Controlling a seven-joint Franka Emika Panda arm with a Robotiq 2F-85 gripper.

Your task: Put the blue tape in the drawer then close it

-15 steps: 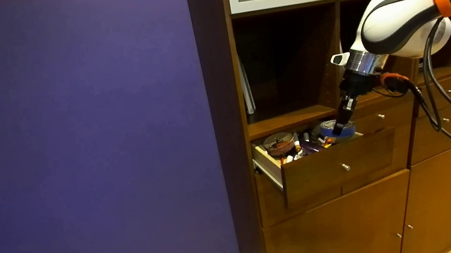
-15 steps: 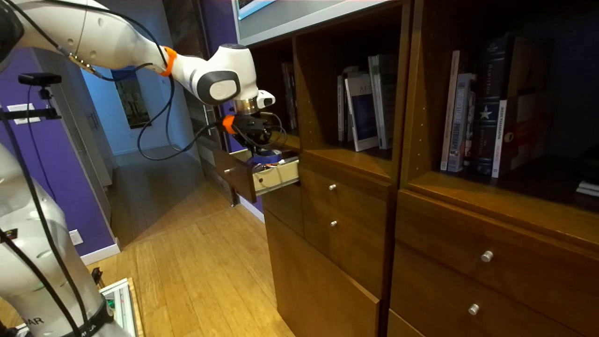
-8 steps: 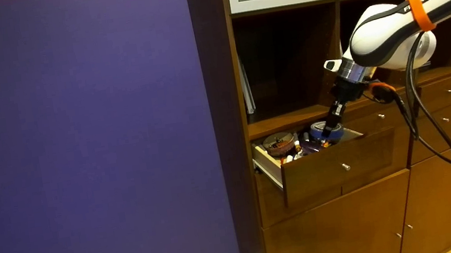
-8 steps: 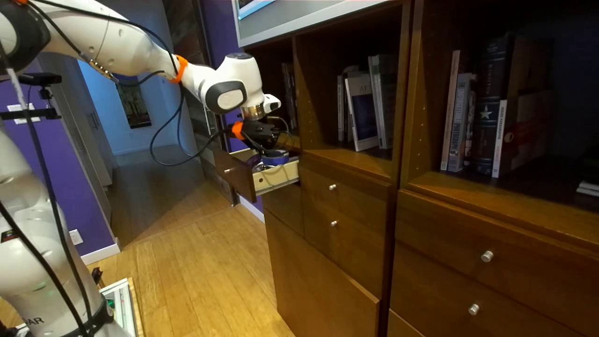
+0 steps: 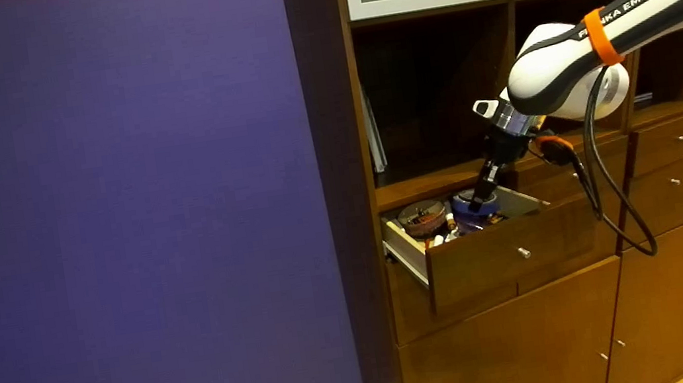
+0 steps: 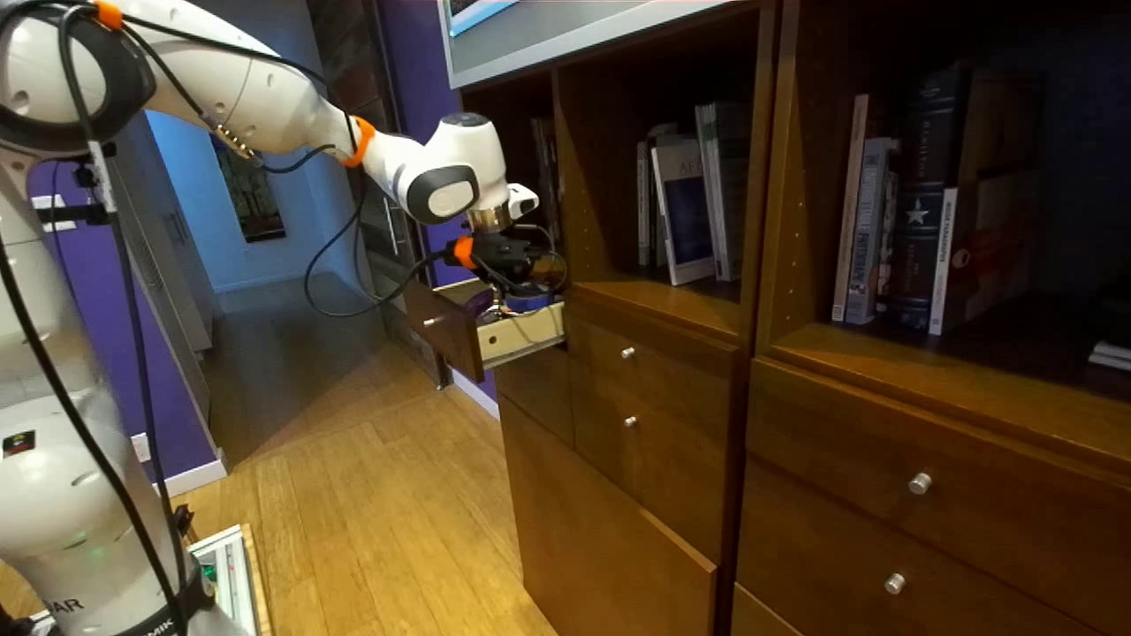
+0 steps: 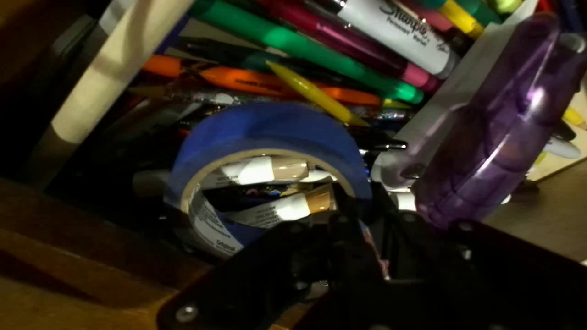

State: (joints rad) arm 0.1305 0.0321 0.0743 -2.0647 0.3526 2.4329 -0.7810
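The blue tape (image 7: 275,121) is ring-shaped with a pale inner core. My gripper (image 7: 360,197) is shut on its ring wall, one finger inside the ring and one outside. In both exterior views the blue tape (image 5: 463,204) (image 6: 528,303) and my gripper (image 5: 477,204) are at the open drawer (image 5: 480,272), over its contents near the back. I cannot tell whether the tape touches the things below it. The drawer is pulled out, and its front also shows in an exterior view (image 6: 446,331). The fingers partly hide the tape's near side.
The drawer holds several pens and markers (image 7: 298,50), a purple translucent object (image 7: 495,137) and a round container (image 5: 422,217). The shelf edge (image 5: 434,185) lies just behind and above the drawer. Closed drawers (image 6: 654,380) and books (image 6: 685,203) are beside it.
My gripper has moved with the blue tape to the left in an exterior view and slightly down, toward the round container. The drawer has stayed open and still.
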